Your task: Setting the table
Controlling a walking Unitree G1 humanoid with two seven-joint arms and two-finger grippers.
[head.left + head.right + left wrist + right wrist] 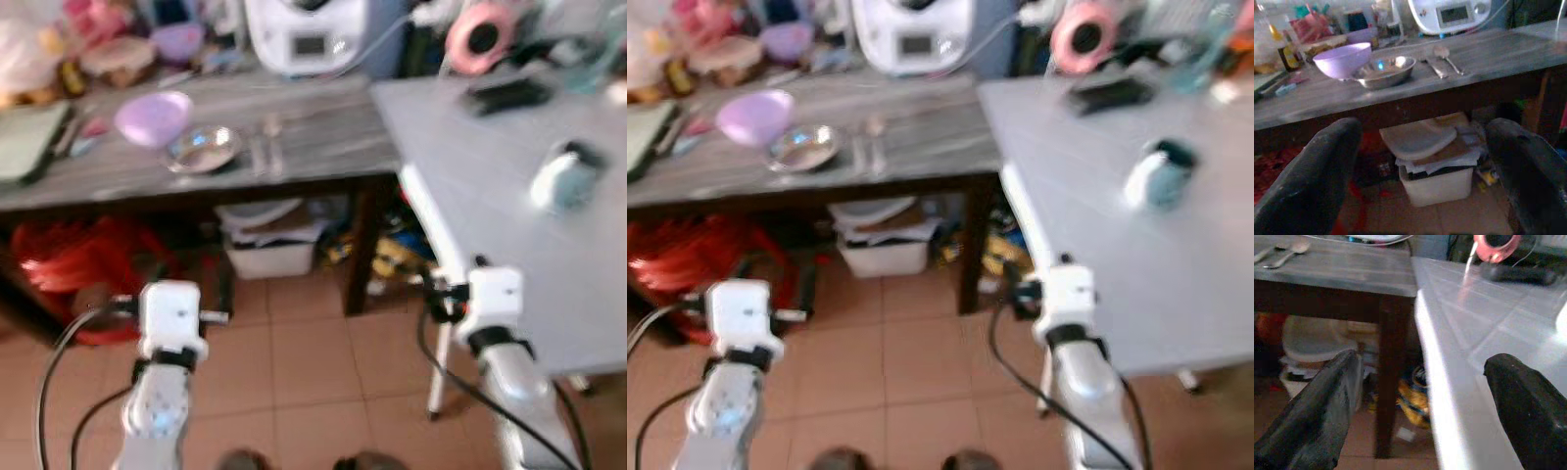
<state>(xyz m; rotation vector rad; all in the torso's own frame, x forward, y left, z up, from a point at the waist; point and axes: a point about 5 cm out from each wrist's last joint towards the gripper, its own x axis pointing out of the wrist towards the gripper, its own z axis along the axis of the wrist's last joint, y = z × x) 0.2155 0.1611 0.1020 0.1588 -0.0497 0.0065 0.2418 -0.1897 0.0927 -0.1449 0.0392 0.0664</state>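
Approach, nothing held | left gripper and right gripper: fingers spread wide, empty, low before the tables, ready to reach | purple bowl, steel bowl, 2 utensils grouped on grey wooden table | white table alongside, with the mug likely still to be fetched.

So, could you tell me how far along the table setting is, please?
Most of it looks set already. The purple bowl, steel bowl and spoon all lie on the wooden table. The left gripper and right gripper are open and empty. Picking up and placing the mug likely remains.
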